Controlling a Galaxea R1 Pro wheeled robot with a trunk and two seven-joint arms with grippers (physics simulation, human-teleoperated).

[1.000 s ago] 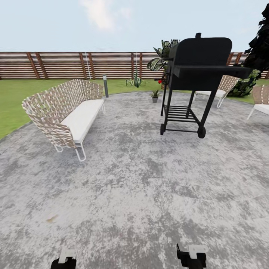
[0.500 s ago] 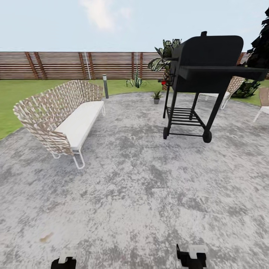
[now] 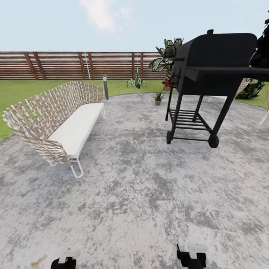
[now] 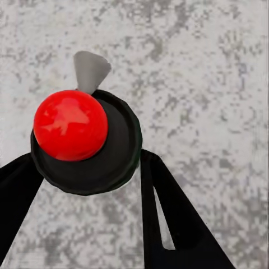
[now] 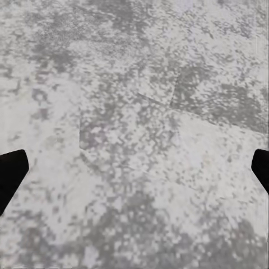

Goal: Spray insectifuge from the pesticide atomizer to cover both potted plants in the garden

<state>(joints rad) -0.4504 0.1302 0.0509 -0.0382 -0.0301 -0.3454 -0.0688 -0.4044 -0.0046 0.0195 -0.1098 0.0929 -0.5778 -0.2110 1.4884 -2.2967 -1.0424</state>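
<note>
From the head view, a round grey stone patio (image 3: 142,194) was seen underfoot, with lawn (image 3: 15,93) beyond it and a slatted wooden fence (image 3: 74,65) across the back. A wicker bench (image 3: 56,119) with a white cushion was placed on the left side of the patio, and a black wheeled grill (image 3: 209,74) stood on the right. A grey bollard lamp (image 3: 105,87) was set at the patio's far edge. One potted plant (image 3: 158,98) was seen far off, near the grill's legs, at the patio's rim; a palm (image 3: 166,56) rose behind it. At the lower edge of this view, the tops of the left gripper (image 3: 64,260) and the right gripper (image 3: 192,257) were just visible — their jaws could not be judged from here.

In the left wrist view, the atomizer (image 4: 84,143) was seen end-on: a red top on a dark round body, with a grey nozzle sticking out. It was clamped between the left gripper's (image 4: 89,185) two black fingers (image 4: 168,213), above the stone paving.

In the right wrist view, the right gripper's (image 5: 134,168) fingertips (image 5: 10,168) were seen only at the two edges, spread wide apart with nothing between them — just mottled paving below.
</note>
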